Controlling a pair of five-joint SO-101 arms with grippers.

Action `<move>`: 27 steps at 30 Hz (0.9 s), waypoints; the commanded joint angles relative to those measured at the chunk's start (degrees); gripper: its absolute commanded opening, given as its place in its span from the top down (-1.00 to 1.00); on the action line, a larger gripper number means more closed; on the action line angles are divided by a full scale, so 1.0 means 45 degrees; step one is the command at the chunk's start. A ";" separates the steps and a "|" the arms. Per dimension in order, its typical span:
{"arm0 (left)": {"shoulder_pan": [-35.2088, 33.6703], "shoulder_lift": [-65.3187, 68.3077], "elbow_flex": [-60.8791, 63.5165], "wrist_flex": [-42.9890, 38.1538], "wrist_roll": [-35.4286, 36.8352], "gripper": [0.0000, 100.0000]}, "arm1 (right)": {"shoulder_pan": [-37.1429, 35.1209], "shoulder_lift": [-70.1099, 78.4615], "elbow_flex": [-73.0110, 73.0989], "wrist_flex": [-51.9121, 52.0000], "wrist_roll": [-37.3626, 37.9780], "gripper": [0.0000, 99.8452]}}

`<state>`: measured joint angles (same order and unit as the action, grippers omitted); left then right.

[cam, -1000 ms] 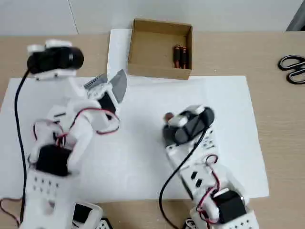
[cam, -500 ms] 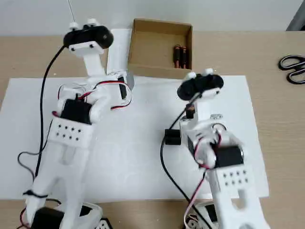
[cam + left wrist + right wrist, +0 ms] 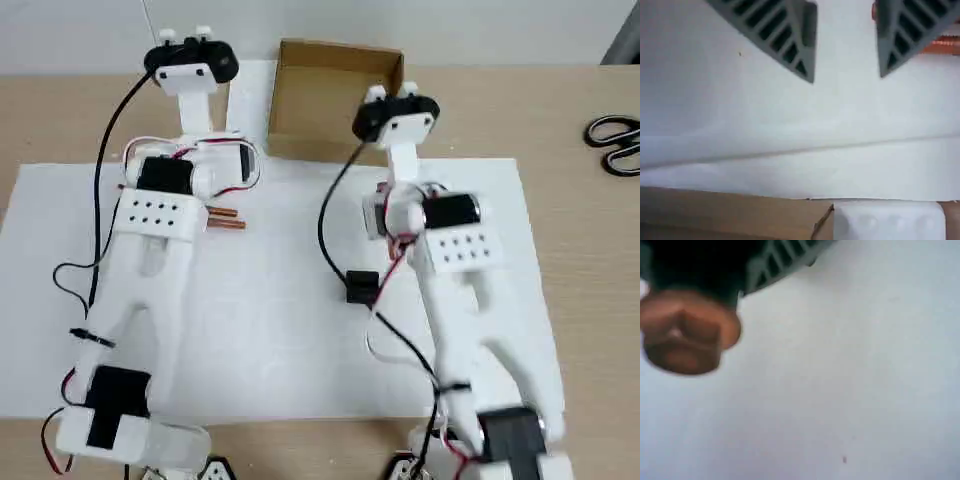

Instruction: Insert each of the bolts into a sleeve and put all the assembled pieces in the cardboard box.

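Right pincer [image 3: 730, 290] is clamping a blurred copper-brown metal piece [image 3: 687, 332], seen end-on. In the high view that arm is stretching toward the open brown cardboard box [image 3: 310, 147] at top centre. Its wrist view is showing the white paper sheet [image 3: 290, 320] behind the piece, not cardboard, so I'm judging it short of the box.

Risks:
- Letting go here is dropping it on paper, where it's likely rolling away.
- Going in low is knocking the piece on the box's near wall and twisting it in the grip.
- The blur is hiding whether bolt and sleeve are both there, so a half-assembly might be going in.

Left pincer [image 3: 847, 74] is standing apart with nothing in it, hanging over paper. Two thin copper-coloured rods [image 3: 226, 218] are lying side by side at centre-left of the high view, beside that arm. One is peeking past a finger in the left wrist view.

Risks:
- Closing now is catching air.
- Coming down off-centre is nudging the rods into rolling.
- They're sitting close together, so one grab may be pinching both.
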<state>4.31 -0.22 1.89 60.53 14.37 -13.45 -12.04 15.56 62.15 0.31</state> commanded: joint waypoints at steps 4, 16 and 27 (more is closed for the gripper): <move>-0.0039 0.0020 -0.0947 0.0059 -0.0234 0.85 | 0.0127 0.3116 -0.4474 0.0361 0.0723 0.99; -0.0020 -0.0059 -0.0889 0.0117 -0.0234 0.85 | 0.0107 0.9368 -1.2562 0.0127 0.0781 0.98; -0.0020 -0.0059 -0.0889 0.0117 -0.0176 0.85 | -0.0068 1.3841 -1.9321 -0.0440 0.1309 0.98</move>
<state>4.31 0.04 0.13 60.88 13.58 -13.54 48.62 -62.07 63.38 5.67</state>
